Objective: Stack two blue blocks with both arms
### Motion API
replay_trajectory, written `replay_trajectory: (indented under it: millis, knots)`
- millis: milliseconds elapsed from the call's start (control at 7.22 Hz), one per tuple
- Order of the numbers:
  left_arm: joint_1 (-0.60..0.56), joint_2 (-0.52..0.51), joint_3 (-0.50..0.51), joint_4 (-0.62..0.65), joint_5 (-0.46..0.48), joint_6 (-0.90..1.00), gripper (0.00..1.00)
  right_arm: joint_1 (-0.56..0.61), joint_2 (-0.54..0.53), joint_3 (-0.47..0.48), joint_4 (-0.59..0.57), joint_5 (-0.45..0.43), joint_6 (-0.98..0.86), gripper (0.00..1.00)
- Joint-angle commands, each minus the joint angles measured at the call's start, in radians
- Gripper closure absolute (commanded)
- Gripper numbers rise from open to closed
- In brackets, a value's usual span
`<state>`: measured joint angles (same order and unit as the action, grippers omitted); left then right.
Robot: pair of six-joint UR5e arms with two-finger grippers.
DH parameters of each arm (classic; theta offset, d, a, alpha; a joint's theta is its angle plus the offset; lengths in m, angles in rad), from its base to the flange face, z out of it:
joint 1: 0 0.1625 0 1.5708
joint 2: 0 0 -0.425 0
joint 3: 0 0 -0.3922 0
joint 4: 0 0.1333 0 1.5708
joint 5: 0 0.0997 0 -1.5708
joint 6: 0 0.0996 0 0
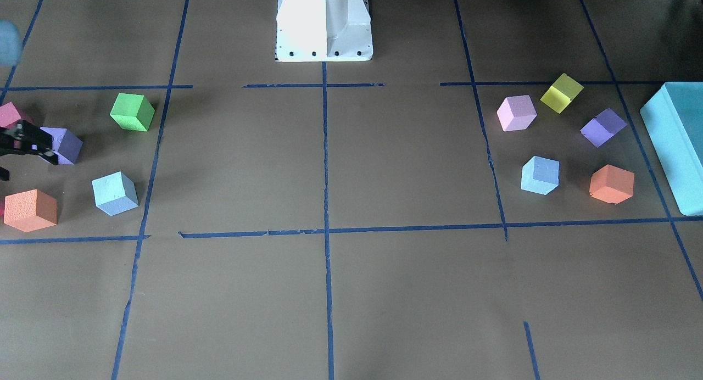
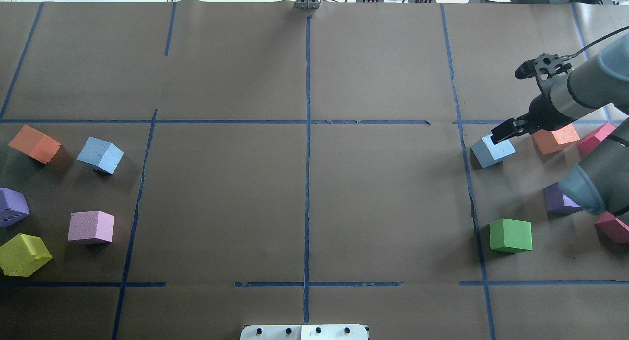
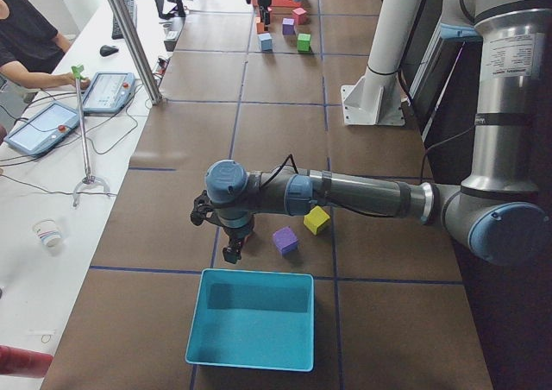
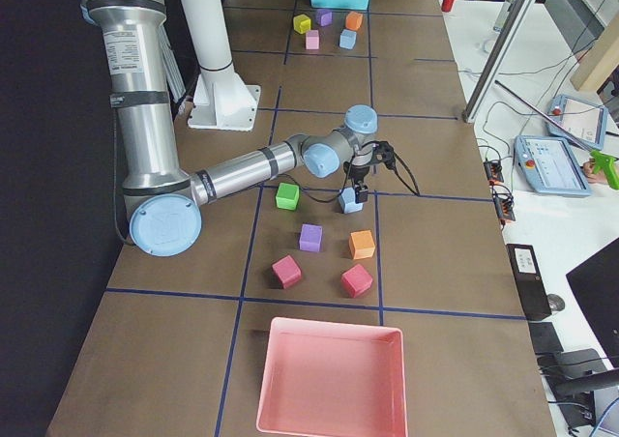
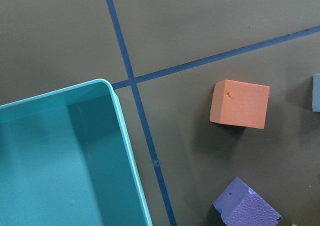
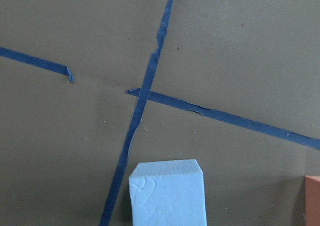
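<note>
The right gripper (image 2: 500, 133) hovers over the right-side blue block (image 2: 484, 155). That block rests on the table just beside a tape line, with an orange block (image 2: 555, 139) close beside it. The right wrist view shows this block at the bottom middle of the picture, so I judge it lies almost under the fingers, not yet between them. A cube has no long axis, but its faces sit skewed to the tape, and the wrist is already squared to them. The jaws look parted in the front-facing view, though the frame edge cuts them off, so I am not certain.

Far across the table, the left-side blue block (image 2: 100, 155) sits among other cubes. The left gripper (image 3: 231, 250), the nearer tool to it, hangs by the teal box (image 3: 256, 273). Whether its fingers are apart or together I cannot tell.
</note>
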<state>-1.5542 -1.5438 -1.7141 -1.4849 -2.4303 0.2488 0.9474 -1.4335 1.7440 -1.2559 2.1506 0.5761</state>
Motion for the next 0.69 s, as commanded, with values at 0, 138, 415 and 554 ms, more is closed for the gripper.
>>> replay_trajectory:
  millis: [0, 138, 415, 554]
  knots:
    - [-0.001, -0.001, -0.004, 0.000, -0.006, 0.001, 0.00, -0.042, -0.007, -0.035, 0.071, -0.047, 0.062, 0.00]
    - [-0.001, 0.001, -0.010, 0.000, -0.006, 0.001, 0.00, -0.045, -0.013, -0.041, 0.073, -0.055, 0.064, 0.01]
    - [-0.001, 0.032, -0.027, -0.003, -0.007, 0.001, 0.00, -0.065, -0.010, -0.070, 0.073, -0.069, 0.064, 0.02]
    - [-0.003, 0.034, -0.033, -0.002, -0.007, 0.001, 0.00, -0.079, 0.001, -0.089, 0.073, -0.069, 0.064, 0.02]
